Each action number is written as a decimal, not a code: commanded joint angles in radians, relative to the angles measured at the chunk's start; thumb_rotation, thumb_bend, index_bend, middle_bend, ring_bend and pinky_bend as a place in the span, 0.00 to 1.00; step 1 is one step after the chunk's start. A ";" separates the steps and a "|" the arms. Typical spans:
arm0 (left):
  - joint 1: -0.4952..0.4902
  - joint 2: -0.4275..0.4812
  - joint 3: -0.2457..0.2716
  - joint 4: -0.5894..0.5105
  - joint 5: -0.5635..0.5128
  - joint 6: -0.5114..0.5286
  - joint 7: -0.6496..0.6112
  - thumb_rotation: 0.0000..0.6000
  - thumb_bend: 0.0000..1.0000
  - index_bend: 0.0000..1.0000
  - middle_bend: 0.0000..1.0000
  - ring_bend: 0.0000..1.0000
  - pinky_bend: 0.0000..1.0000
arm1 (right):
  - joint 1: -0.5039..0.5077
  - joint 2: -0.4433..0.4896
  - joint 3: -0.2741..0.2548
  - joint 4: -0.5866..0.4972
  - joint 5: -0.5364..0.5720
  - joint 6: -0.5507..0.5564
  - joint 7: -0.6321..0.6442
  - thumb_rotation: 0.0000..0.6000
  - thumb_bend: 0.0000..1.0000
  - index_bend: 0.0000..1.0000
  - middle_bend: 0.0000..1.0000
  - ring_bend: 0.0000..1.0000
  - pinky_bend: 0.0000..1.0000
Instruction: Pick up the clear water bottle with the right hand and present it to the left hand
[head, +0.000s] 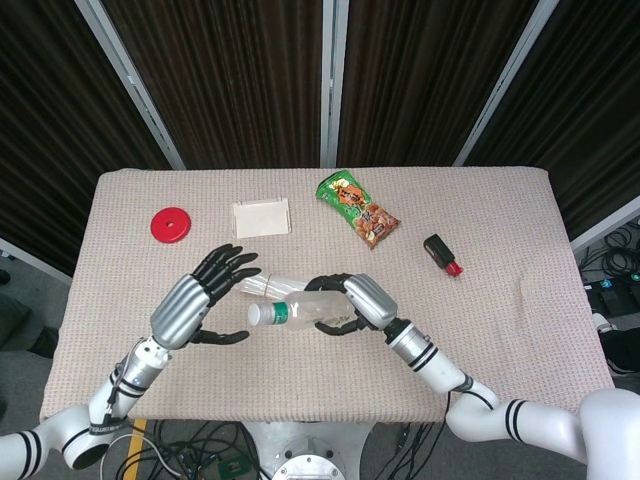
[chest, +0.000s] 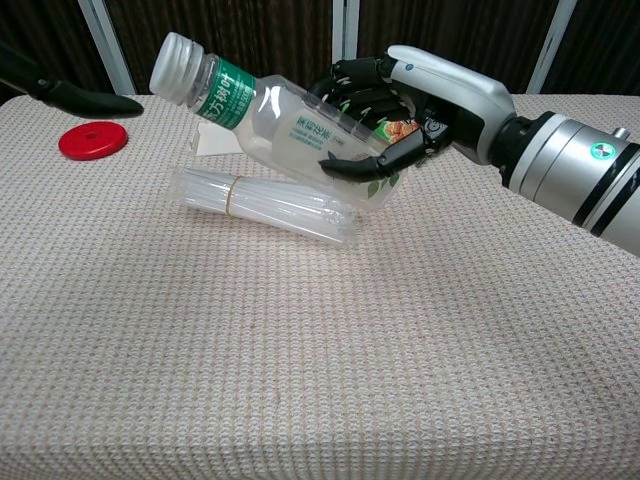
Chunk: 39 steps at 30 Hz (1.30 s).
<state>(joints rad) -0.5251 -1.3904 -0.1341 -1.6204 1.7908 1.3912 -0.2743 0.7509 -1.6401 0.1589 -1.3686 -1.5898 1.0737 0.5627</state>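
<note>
R hand (head: 352, 300) gripped the clear water bottle (head: 298, 312) around its lower body, fingers wrapped over the top and thumb underneath. Bottle was held clear of the table (head: 520, 250), lying roughly sideways w/ its white cap pointing toward the L hand (head: 196, 300) and tilted up a bit in the chest view (chest: 270, 110). It hung over the middle of the table, nearer the front edge than the back, above the pack of clear straws (head: 262, 285).

L hand was held wide, fingers spread apart, nothing in it, palm turned toward the cap; close to the cap but not touching it. In chest view only a dark fingertip of it showed at the upper left.

Elsewhere on the table: red disc (head: 170, 224) near the L edge toward the back, white card box (head: 261, 217) beside it toward the centre, green snack bag (head: 357, 207) near the back edge, small black and red item (head: 442, 254) toward the R side.
</note>
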 joint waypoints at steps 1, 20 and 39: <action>-0.010 -0.002 -0.001 -0.005 -0.004 -0.005 0.004 1.00 0.00 0.16 0.07 0.00 0.00 | 0.001 0.002 -0.005 -0.006 0.000 0.003 0.005 1.00 0.45 0.61 0.56 0.40 0.47; -0.047 -0.014 -0.005 -0.023 -0.024 0.018 -0.019 1.00 0.00 0.16 0.07 0.00 0.00 | 0.019 -0.015 -0.026 -0.001 0.013 -0.002 -0.021 1.00 0.45 0.62 0.56 0.41 0.48; -0.042 -0.006 0.028 -0.015 -0.030 0.027 0.010 1.00 0.00 0.16 0.07 0.00 0.00 | 0.011 -0.004 -0.034 -0.015 0.011 0.031 -0.016 1.00 0.45 0.62 0.56 0.41 0.48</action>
<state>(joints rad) -0.5668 -1.3959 -0.1059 -1.6360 1.7605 1.4176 -0.2652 0.7620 -1.6443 0.1244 -1.3836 -1.5790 1.1044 0.5470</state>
